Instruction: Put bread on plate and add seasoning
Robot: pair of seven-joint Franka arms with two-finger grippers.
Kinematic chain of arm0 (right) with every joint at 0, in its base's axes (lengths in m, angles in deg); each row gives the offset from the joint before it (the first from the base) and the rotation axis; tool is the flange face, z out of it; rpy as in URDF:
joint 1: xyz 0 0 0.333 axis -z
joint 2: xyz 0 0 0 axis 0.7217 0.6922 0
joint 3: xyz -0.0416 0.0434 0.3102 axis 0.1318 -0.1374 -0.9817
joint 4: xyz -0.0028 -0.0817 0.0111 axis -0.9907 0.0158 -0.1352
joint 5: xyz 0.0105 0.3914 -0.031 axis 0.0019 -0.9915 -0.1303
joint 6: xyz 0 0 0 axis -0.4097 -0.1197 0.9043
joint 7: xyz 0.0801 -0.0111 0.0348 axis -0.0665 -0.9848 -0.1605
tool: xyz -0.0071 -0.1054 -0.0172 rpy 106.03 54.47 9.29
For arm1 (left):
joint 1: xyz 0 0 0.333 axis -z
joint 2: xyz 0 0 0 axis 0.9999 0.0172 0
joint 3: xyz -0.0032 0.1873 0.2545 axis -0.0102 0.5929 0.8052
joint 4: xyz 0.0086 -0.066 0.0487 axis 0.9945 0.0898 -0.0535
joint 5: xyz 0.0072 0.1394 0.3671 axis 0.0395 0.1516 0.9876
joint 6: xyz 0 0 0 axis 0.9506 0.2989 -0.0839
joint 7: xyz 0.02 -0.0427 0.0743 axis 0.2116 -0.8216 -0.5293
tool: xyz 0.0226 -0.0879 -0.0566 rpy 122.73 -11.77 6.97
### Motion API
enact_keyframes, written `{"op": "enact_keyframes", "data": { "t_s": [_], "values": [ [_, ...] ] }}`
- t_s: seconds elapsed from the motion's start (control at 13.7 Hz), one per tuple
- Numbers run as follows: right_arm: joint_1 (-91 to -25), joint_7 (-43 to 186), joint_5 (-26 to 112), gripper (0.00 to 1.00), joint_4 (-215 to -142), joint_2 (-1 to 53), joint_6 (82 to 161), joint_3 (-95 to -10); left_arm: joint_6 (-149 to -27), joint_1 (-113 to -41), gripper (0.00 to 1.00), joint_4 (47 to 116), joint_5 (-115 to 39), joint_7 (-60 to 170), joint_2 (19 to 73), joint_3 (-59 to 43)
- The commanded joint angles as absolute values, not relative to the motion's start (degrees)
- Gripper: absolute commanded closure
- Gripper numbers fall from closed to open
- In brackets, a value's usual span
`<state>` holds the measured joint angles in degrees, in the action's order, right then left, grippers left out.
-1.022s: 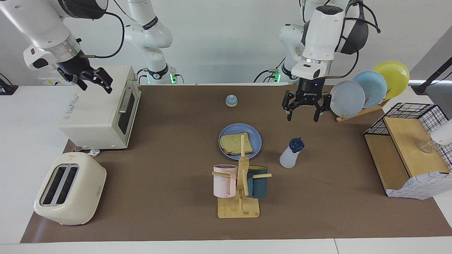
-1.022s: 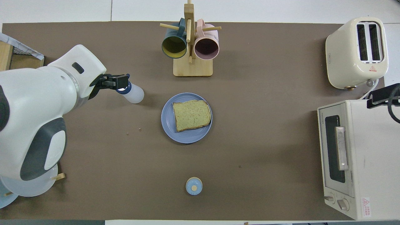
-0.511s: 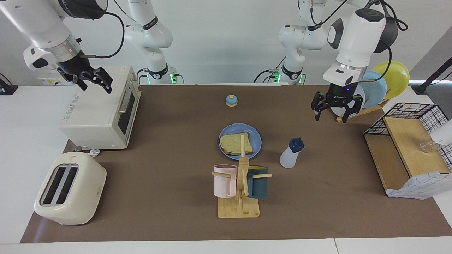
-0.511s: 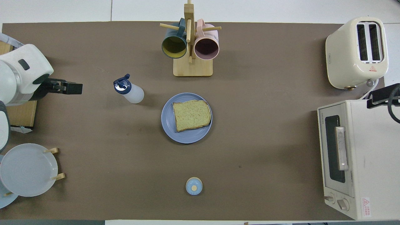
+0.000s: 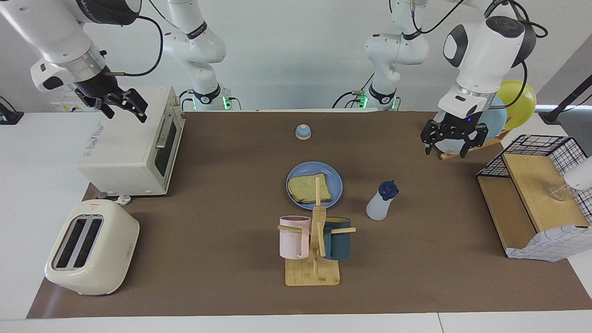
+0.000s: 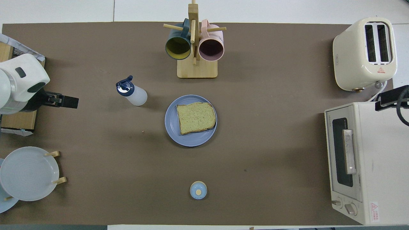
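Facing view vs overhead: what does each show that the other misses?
Facing only: most of the right hand, open above the toaster oven; the yellow plate in the rack; the wire basket; both arm bases.

Overhead only: the insides of the two mugs on the mug tree, and the whole bread, which the tree partly hides in the facing view.

Both: bread on the blue plate, seasoning bottle standing beside it untouched, bell, toaster, and the left hand, open, near the plate rack.

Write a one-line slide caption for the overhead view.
Bread on blue plate, seasoning bottle beside it.
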<state>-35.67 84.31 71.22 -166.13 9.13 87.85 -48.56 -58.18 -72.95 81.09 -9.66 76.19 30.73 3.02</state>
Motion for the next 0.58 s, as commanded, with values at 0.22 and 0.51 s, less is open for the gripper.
{"op": "enact_keyframes", "data": {
  "t_s": [0.22,0.51],
  "values": [
    [-35.6,83.5,71.8,0.0,-166.5,8.4,87.4,-48.6,-44.3,-83.0,0.0,71.6,-14.4,76.2,31.3,-5.2],
    [-35.6,83.5,71.8,0.0,-166.5,8.4,87.4,-48.6,-38.9,-83.2,0.0,67.0,-15.8,69.4,31.6,-5.4]
  ]
}}
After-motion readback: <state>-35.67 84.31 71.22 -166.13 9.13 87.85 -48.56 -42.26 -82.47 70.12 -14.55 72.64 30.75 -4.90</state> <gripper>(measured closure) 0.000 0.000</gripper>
